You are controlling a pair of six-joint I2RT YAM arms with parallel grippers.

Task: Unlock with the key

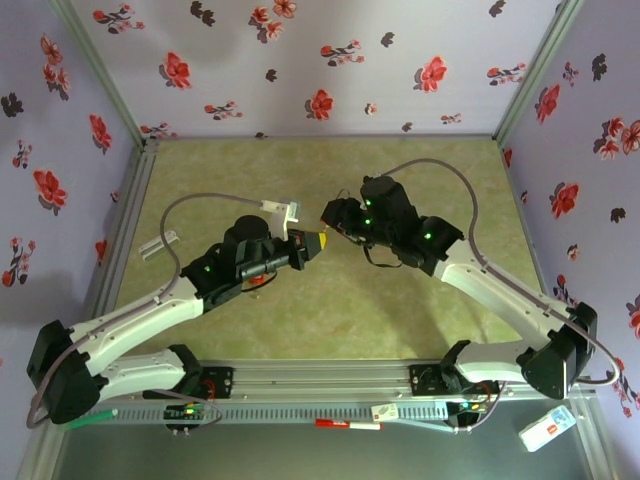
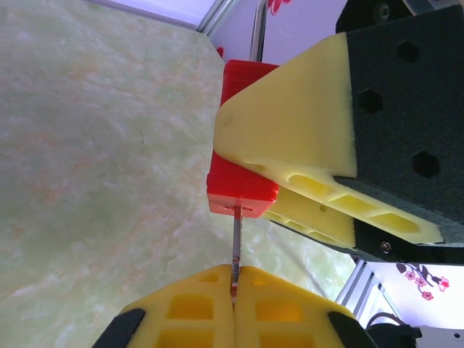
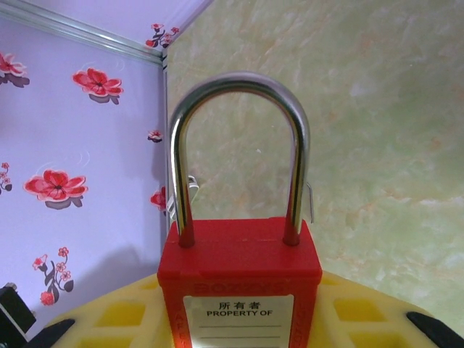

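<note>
We see the two arms meet over the middle of the green desk. The left gripper has its yellow jaws pressed together on the key. Only the thin metal blade shows. It goes straight from the jaws up into the bottom of the red padlock. The key's head is hidden between the jaws.

The right gripper has its jaws clamped on the sides of the red padlock and holds it up off the desk. The shiny steel hoop on top has both legs down in the red body.

A white label on the front of the padlock has Chinese words and "PROPERTY OF" on it, with blank lines under that. There are letters pressed into the red just above the label, but we cannot read them.

Near the padlock, a small white piece is fixed to the left gripper. Another pale piece lies well off by the left edge. A red pen and a white card lie at the front, by the arm bases. Purple walls with red flowers stand around the desk.
</note>
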